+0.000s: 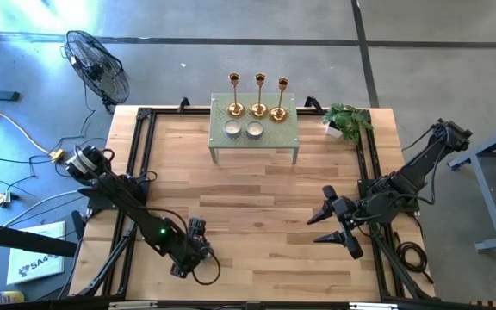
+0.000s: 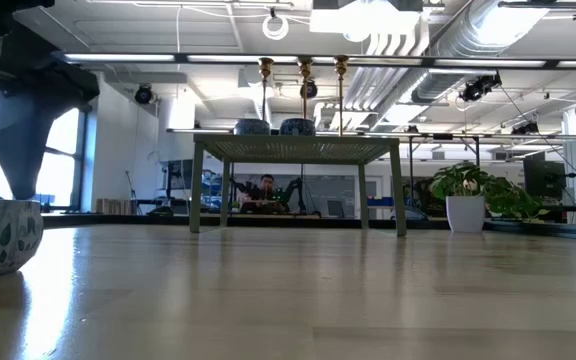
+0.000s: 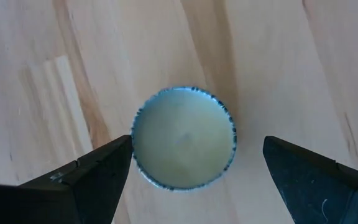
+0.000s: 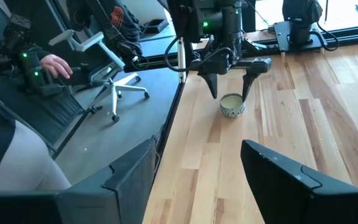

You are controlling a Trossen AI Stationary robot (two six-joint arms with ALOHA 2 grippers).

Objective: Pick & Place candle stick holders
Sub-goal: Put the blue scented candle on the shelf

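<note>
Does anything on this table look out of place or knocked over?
One thing: a small bowl sits alone on the bare wood beneath the left claw, far from the two bowls on the little stand. The three gold candlesticks stand upright.

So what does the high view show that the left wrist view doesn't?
Only the high view shows the three shiny gold metal candlesticks standing on the small green table, two small round bowls beside them, the potted green plant and the right gripper, open. Only the left wrist view shows the small round blue-rimmed bowl beneath the open left gripper. Both share the pale wooden tabletop.
</note>
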